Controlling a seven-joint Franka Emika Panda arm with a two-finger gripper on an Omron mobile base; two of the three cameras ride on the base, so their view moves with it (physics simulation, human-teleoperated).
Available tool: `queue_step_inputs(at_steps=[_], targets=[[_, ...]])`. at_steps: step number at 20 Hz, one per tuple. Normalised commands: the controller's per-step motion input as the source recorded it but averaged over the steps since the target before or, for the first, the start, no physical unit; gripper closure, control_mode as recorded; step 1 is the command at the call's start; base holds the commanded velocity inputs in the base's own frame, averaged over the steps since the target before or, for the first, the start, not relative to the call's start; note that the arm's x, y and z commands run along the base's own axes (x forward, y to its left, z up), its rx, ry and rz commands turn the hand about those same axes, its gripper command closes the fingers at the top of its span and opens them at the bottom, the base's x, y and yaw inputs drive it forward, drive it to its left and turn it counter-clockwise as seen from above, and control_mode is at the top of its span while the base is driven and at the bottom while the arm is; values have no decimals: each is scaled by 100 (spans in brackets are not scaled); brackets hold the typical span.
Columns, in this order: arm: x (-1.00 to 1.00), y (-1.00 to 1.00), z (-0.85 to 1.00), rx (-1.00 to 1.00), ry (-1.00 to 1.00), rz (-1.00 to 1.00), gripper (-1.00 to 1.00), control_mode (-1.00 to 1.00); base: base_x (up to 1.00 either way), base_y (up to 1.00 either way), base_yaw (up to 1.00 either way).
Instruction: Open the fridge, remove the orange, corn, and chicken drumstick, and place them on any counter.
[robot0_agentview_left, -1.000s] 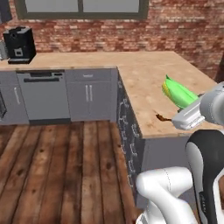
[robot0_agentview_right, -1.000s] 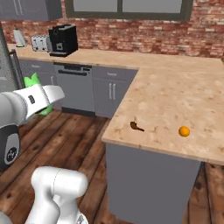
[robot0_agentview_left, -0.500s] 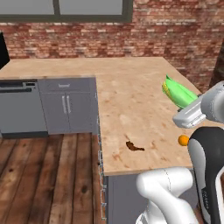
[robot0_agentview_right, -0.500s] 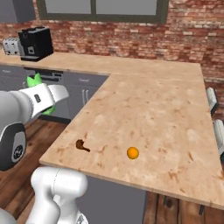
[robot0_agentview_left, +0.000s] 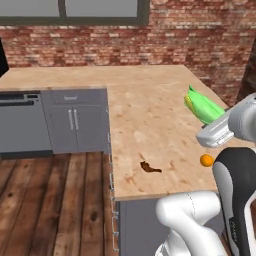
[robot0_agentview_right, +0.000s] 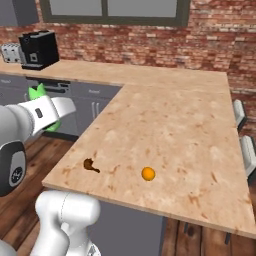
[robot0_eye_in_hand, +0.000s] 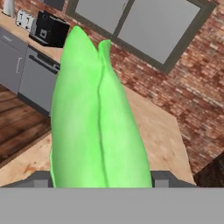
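My gripper (robot0_eye_in_hand: 100, 180) is shut on the corn (robot0_eye_in_hand: 97, 118), whose bright green husk stands up between the fingertips. In the left base view the corn (robot0_agentview_left: 203, 106) hangs over the right part of the beige counter (robot0_agentview_left: 150, 107), yellow kernels showing at its end. In the right base view the corn (robot0_agentview_right: 37, 93) pokes out behind the white hand, left of the counter (robot0_agentview_right: 175, 120). The orange (robot0_agentview_left: 206, 160) (robot0_agentview_right: 148, 173) and the chicken drumstick (robot0_agentview_left: 148, 167) (robot0_agentview_right: 90, 165) lie apart on the counter near its front edge. The fridge is out of view.
A black coffee machine (robot0_agentview_right: 39, 50) and a toaster (robot0_agentview_right: 10, 52) stand on the back counter. Grey cabinets (robot0_agentview_left: 76, 120) and a dishwasher (robot0_agentview_left: 22, 122) line the wall over wooden floor (robot0_agentview_left: 50, 200). Stools (robot0_agentview_right: 245, 145) sit at the counter's right side.
The base has driven, so both base views shifted and the counter corner with the orange and drumstick is closer. The corn stays in the gripper.
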Motion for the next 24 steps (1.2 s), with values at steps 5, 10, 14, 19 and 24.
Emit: queue_step_inputs(at_steps=[5,10,14,19,24], targets=[[0,0,0,0,0,0,100,100,12,0,-3],[0,0,0,0,0,0,100,100,8,-2,-5],[48,-17,-31,0,33,-14,100,-100,0,0,0],[77,-7,-79,0,31,-14,100,-100,0,0,0],[93,-20,-98,0,26,-3,100,-100,0,0,0]])
